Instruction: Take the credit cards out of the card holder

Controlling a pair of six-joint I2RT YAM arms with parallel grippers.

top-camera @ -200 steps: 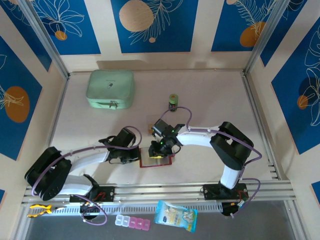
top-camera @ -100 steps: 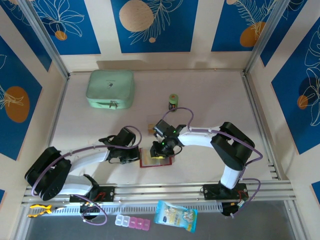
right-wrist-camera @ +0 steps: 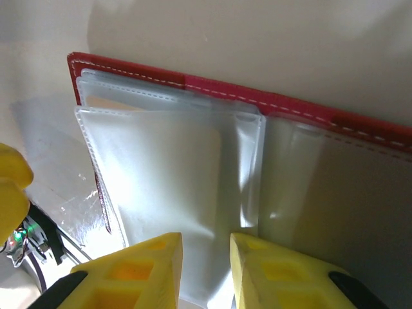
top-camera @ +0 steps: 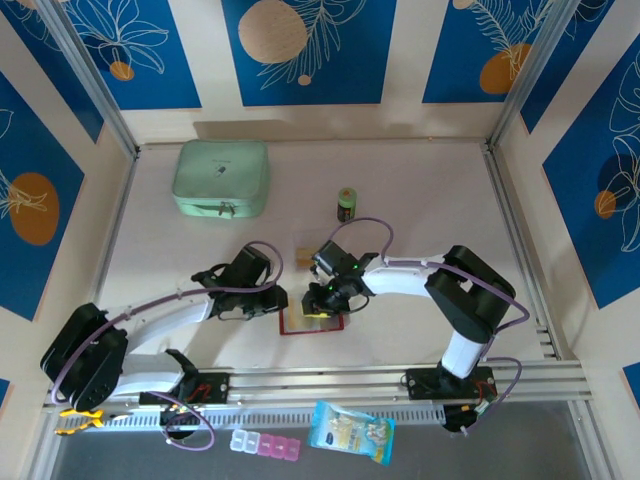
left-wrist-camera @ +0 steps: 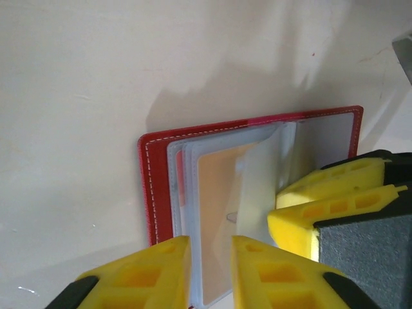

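The dark-red card holder [top-camera: 312,323] lies open and flat on the table between both arms. Its clear sleeves fan out in the left wrist view, and a tan-orange credit card [left-wrist-camera: 215,206] sits inside one of them. My left gripper [top-camera: 279,304] hovers at the holder's left edge. Its jaws stand a little apart over that sleeve [left-wrist-camera: 210,270], pinching nothing. My right gripper [top-camera: 326,299] is over the holder's right half, jaws slightly apart above a clear sleeve [right-wrist-camera: 205,273]; its yellow fingers [left-wrist-camera: 325,193] rest against a raised sleeve page. A small tan card [top-camera: 303,252] lies on the table behind the holder.
A mint-green zip case [top-camera: 221,178] sits at the back left and a small green bottle [top-camera: 346,203] behind the right arm. Beyond the front rail lie a pill box [top-camera: 265,445] and a blue packet [top-camera: 350,431]. Walls close in on three sides.
My left gripper's jaws have parted from shut, and the left arm has stretched slightly forward and right. The right gripper has barely moved.
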